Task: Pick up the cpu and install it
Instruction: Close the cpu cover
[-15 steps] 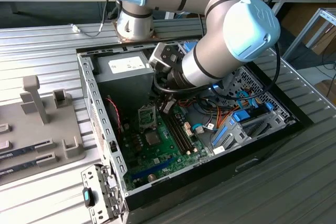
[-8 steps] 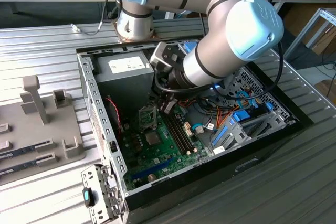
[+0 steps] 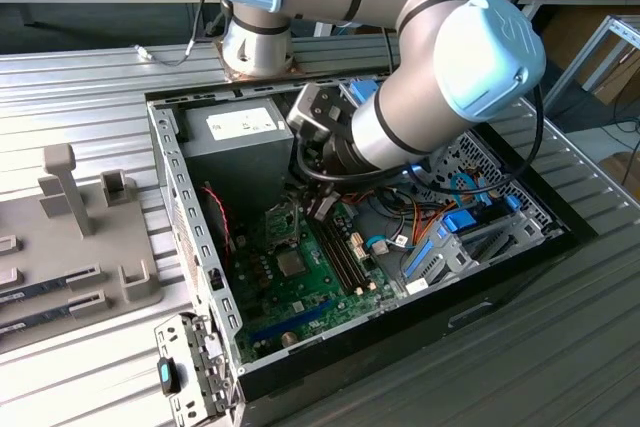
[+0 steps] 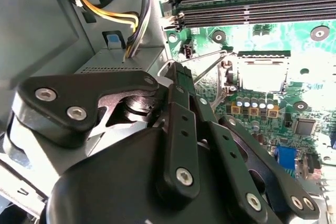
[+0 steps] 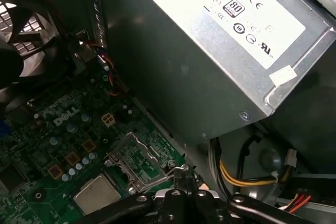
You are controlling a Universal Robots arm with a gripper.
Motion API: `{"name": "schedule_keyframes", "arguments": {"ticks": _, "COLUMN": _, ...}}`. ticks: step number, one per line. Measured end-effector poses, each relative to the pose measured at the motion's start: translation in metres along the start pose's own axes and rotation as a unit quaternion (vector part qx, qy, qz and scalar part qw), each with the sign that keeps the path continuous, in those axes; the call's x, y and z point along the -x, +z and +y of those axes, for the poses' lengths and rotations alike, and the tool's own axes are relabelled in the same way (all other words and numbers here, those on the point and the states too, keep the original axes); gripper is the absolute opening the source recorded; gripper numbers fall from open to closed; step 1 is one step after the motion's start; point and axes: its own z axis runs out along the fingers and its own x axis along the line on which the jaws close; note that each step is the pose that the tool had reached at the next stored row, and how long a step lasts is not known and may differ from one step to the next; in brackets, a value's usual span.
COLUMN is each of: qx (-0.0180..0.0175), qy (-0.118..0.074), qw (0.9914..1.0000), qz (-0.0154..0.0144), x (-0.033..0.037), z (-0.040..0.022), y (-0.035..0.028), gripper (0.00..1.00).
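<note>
Case (image 3: 190, 207): open computer on ribbed desk (image 3: 80, 87).
Power supply (image 3: 240, 132): grey box, white label.
Fan (image 5: 21, 30): black, beside green board (image 3: 300, 282).
Holder (image 3: 75, 237): grey, exterior view's left.

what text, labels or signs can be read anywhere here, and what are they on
White label on the power supply: a boxed number badge and a row of certification signs; the fine print is too small to read.
Motherboard: a white lettered logo printed on the green board; its other markings are too small to read.
Small white sticker at the power supply's edge: no print visible.
</note>
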Motion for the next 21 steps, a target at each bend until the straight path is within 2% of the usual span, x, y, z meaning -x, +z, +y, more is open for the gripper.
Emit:
{"name": "schedule_keyframes", "arguments": {"ticks": 7, "qx": -0.0021, "qy": 0.001, "qw": 0.99999, "qz": 0.0024, "x": -0.0021, "z": -0.0017, "y": -0.0011, "gripper": 0.11}}
{"name": "schedule_keyframes", "arguments": {"ticks": 9, "qx": -0.0044, "qy": 0.001, "qw": 0.99998, "qz": 0.0049, "x": -0.0030, "z": -0.0024, "y": -0.0014, "gripper": 0.11}}
{"name": "schedule_keyframes", "arguments": {"ticks": 14, "qx": -0.0079, "qy": 0.002, "qw": 0.99993, "qz": 0.0089, "x": -0.0048, "z": -0.0039, "y": -0.0024, "gripper": 0.11}}
{"name": "schedule_keyframes", "arguments": {"ticks": 15, "qx": -0.0100, "qy": 0.002, "qw": 0.99988, "qz": 0.0112, "x": -0.0056, "z": -0.0045, "y": -0.0026, "gripper": 0.11}}
{"name": "schedule_keyframes", "arguments": {"ticks": 16, "qx": -0.0140, "qy": 0.003, "qw": 0.99977, "qz": 0.0158, "x": -0.0060, "z": -0.0049, "y": -0.0029, "gripper": 0.11}}
{"name": "schedule_keyframes", "arguments": {"ticks": 17, "qx": -0.0232, "qy": 0.005, "qw": 0.99938, "qz": 0.0260, "x": -0.0062, "z": -0.0050, "y": -0.0030, "gripper": 0.11}}
{"name": "schedule_keyframes", "arguments": {"ticks": 18, "qx": -0.0352, "qy": 0.007, "qw": 0.99858, "qz": 0.0393, "x": -0.0062, "z": -0.0050, "y": -0.0030, "gripper": 0.11}}
{"name": "schedule_keyframes", "arguments": {"ticks": 19, "qx": -0.0443, "qy": 0.009, "qw": 0.99775, "qz": 0.0495, "x": -0.0063, "z": -0.0051, "y": -0.0030, "gripper": 0.11}}
{"name": "schedule_keyframes", "arguments": {"ticks": 20, "qx": -0.0512, "qy": 0.011, "qw": 0.99699, "qz": 0.0572, "x": -0.0063, "z": -0.0051, "y": -0.0030, "gripper": 0.11}}
{"name": "schedule_keyframes", "arguments": {"ticks": 21, "qx": -0.0550, "qy": 0.012, "qw": 0.99653, "qz": 0.0614, "x": -0.0063, "z": -0.0051, "y": -0.0030, "gripper": 0.11}}
